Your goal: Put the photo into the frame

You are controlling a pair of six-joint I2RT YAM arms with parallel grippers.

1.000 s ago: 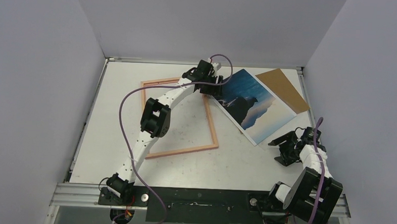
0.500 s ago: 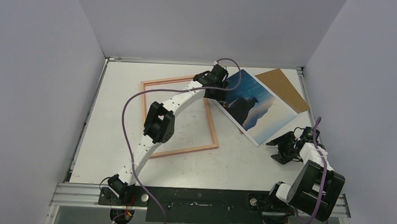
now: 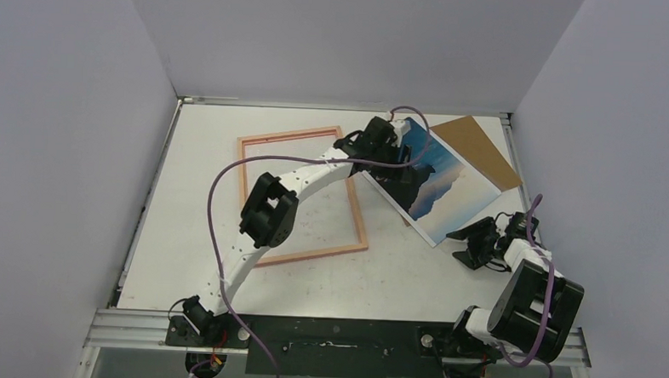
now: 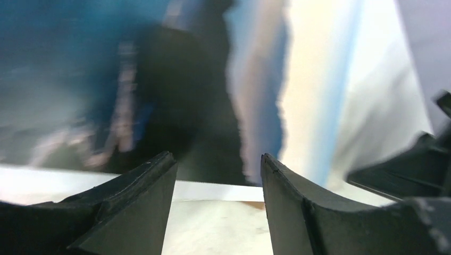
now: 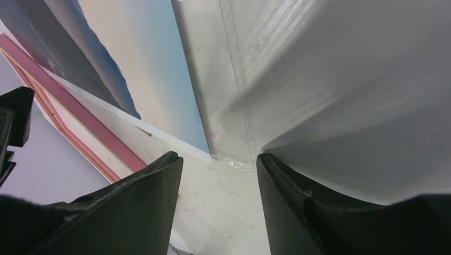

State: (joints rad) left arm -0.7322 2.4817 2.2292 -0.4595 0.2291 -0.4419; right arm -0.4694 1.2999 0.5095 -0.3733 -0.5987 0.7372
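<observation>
Photo [image 3: 446,190] was seen from above, laid flat and picture side up on the table [image 3: 193,234]. It was placed just to the right of the frame [image 3: 291,135] and partly over a brown board [image 3: 478,144]. It had not yet been put inside the frame. The left gripper [image 3: 403,171] was held over the photo's side nearest the frame, likely so that this edge could be picked up. The right gripper [image 3: 463,247] was set low by the photo's near corner, likely to be ready to help.

From the left wrist, the left gripper [image 4: 218,186] was seen spread wide with nothing held. The blurred photo [image 4: 159,79] was seen close ahead.

From the right wrist, the right gripper [image 5: 218,186] was also seen spread wide with nothing held. The photo [image 5: 143,64], the pink frame [image 5: 90,133] and a clear sheet [image 5: 319,79] were seen ahead.
</observation>
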